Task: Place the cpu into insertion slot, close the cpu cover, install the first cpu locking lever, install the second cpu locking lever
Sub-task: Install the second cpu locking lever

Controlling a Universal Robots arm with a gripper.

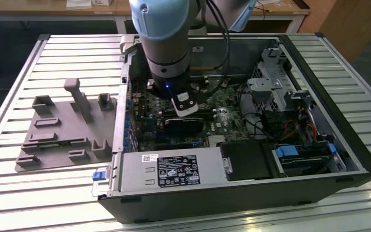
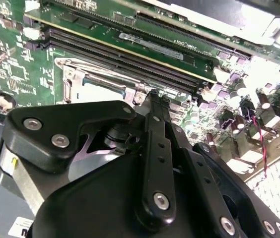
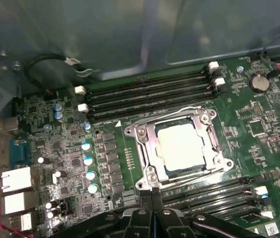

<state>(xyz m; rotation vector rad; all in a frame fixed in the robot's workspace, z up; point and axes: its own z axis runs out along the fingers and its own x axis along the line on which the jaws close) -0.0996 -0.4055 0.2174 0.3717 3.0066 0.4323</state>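
Hovering deep inside the open black computer case [image 1: 250,193], the grey-blue robot arm [image 1: 163,43] hangs its gripper [image 1: 187,112] low over the green circuit board [image 1: 227,118] in the exterior view; a grey plastic fixture tray [image 1: 63,130] sits on the slatted table [image 1: 18,193] toward the exterior view's left. Over to the first wrist view; the pale silvery-beige square cpu [image 3: 180,147] lies flat in the insertion slot [image 3: 172,174], and the thin silvery cpu cover [image 3: 147,144] looks folded down around it, framing the chip, likely so the levers can pin it; the black fingertips [image 3: 145,198] sit pressed together just beside the frame's edge, clamped on nothing I can see. Second wrist view now; the black linkage looms large, its tip [image 2: 152,94] near the socket's metal rim [image 2: 100,79], by the long black memory slots [image 2: 130,54].
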